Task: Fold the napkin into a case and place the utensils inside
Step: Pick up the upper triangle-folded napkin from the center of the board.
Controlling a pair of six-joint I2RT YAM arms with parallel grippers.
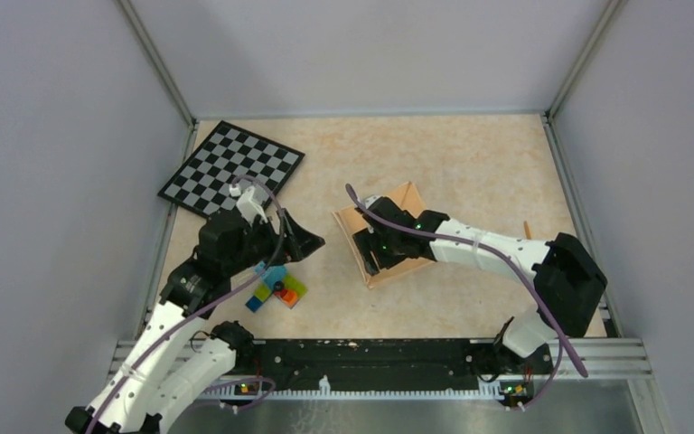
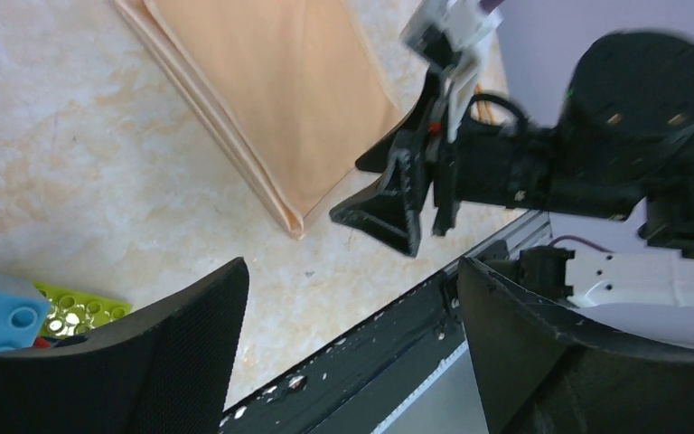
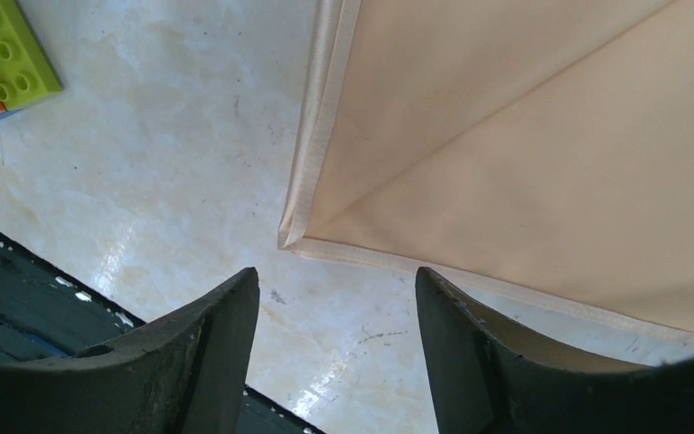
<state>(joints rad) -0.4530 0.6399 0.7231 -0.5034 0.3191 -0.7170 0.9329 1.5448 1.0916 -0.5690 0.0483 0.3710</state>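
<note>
The right arm covers much of the napkin, which both wrist views crop.

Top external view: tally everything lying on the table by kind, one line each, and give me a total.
Folded peach napkin: 1
Checkered board: 1
Cluster of toy bricks: 1
Slim orange piece at far right, likely a utensil, mostly hidden: 1
Total: 4

napkin: plain peach-orange | checkerboard: black-white checks | bricks: blue, green, orange
</note>
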